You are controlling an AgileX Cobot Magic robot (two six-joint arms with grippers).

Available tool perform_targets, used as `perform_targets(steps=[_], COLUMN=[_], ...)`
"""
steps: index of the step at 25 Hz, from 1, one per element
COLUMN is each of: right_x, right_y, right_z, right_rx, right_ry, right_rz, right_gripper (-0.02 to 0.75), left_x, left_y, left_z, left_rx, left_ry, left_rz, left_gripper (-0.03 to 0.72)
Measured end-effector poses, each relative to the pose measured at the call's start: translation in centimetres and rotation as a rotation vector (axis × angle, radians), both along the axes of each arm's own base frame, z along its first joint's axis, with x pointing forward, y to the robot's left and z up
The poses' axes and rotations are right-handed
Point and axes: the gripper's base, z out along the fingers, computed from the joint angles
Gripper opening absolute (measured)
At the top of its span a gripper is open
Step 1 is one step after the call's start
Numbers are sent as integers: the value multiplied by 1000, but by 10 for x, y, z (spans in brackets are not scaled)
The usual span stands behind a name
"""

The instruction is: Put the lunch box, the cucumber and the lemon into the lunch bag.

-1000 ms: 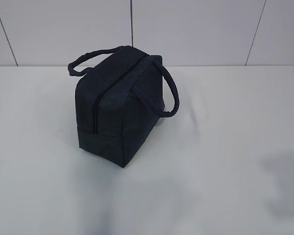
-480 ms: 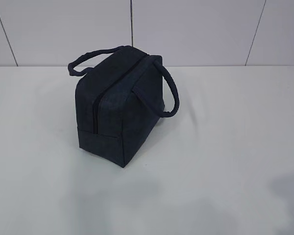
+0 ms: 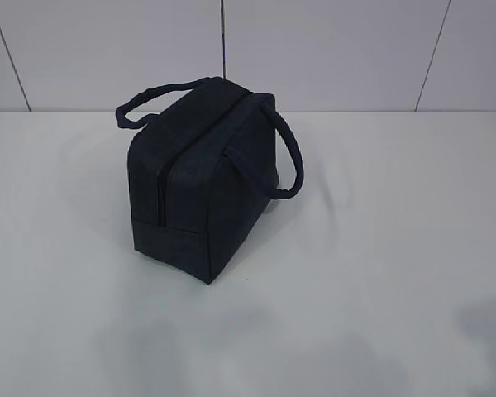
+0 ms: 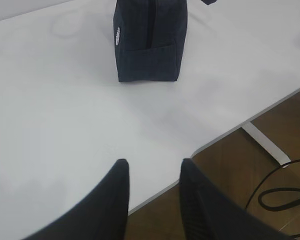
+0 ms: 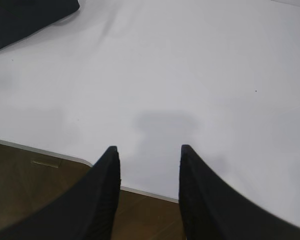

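Observation:
The dark navy lunch bag point(image 3: 200, 186) stands on the white table with its top zipper closed and its two loop handles hanging to either side. The left wrist view shows the lunch bag point(image 4: 150, 42) from its end, a small white logo on its side. A dark corner of the lunch bag point(image 5: 25, 17) shows at the right wrist view's top left. My left gripper point(image 4: 154, 164) hangs open over the table's near edge, nothing between its fingers. My right gripper point(image 5: 149, 150) is open and empty too, above the table's front edge. The lunch box, cucumber and lemon are out of view. Neither arm appears in the exterior view.
The white table point(image 3: 380, 248) ends at a grey tiled wall point(image 3: 331, 50). Past the table's front edge lie a brown floor point(image 4: 285, 125), a white table leg point(image 4: 266, 144) and black cables point(image 4: 282, 192).
The bag has not moved. Faint arm shadows on the table's front part have shifted toward the near edge.

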Motion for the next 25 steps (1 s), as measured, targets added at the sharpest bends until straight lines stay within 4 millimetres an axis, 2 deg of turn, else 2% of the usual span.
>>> perform_targets(steps=[8,16,25], right_x=[1,1,0], right_y=[0,3,7], right_z=[-2,-2,-2], right_rx=[1,30,62], right_ry=[1,6,11], right_rz=[2,20,-28], right_gripper=[317,316,316], left_x=[0,3,3], left_y=[0,-3,-3], left_z=[0,0,0], left_rx=[-4,-4,0], left_ry=[0,0,-1], left_rz=[16,226,265], left_gripper=[245,245,244])
